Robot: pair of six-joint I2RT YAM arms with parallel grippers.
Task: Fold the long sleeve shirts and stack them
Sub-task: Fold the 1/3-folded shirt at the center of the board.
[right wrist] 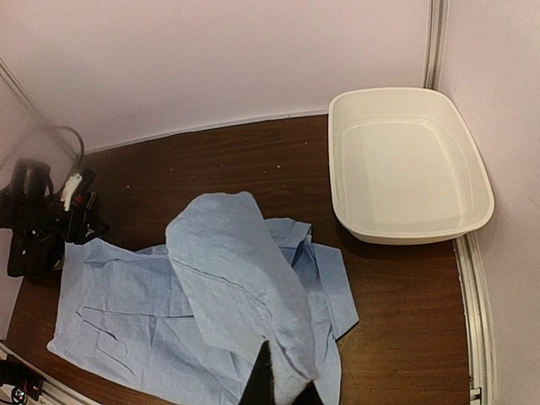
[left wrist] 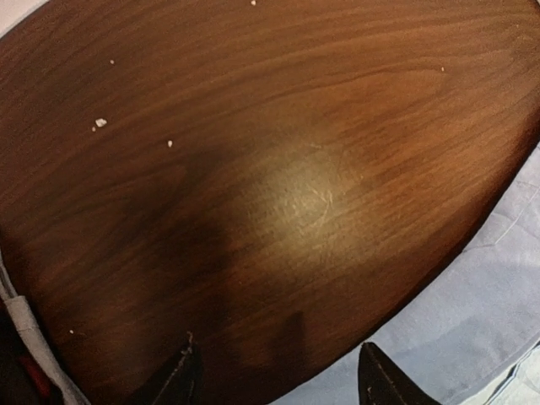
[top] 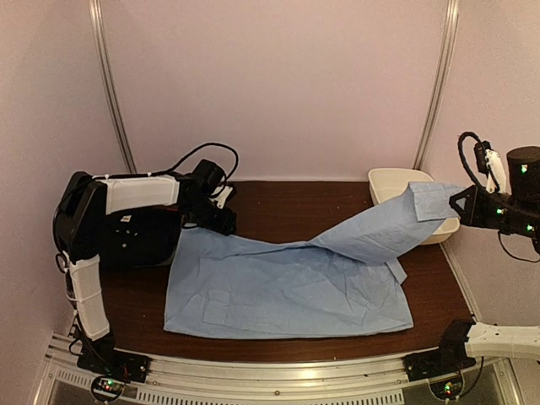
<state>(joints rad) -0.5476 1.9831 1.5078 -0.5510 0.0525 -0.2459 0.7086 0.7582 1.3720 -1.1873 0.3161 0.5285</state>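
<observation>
Your light blue cloth long sleeve shirt (top: pixel 278 291) lies spread across the middle of the dark brown wooden surface (top: pixel 287 207). Its body is mostly flat and creased, and its near hem runs close along the near edge of the surface. One sleeve (top: pixel 380 232) is lifted off the surface and drawn up towards the right. In the overhead view its end crosses in front of the white oval plastic tub (top: pixel 396 179), which stands in the far right corner; whether cloth and tub touch cannot be told. Your right end effector (top: pixel 456 201) is raised at the right side and clamped on the end of that sleeve. The right wrist view shows the cloth gathered at its dark fingers (right wrist: pixel 260 380) and falling away onto the shirt body below. Your left end effector (top: pixel 224 215) sits low at the far left corner of the shirt, just beside the cloth edge. Its fingers (left wrist: pixel 179 381) stand apart with nothing between them, over bare wood, with the shirt edge just to one side. Small pale specks (left wrist: pixel 99 123) are scattered on the wood in that view.
</observation>
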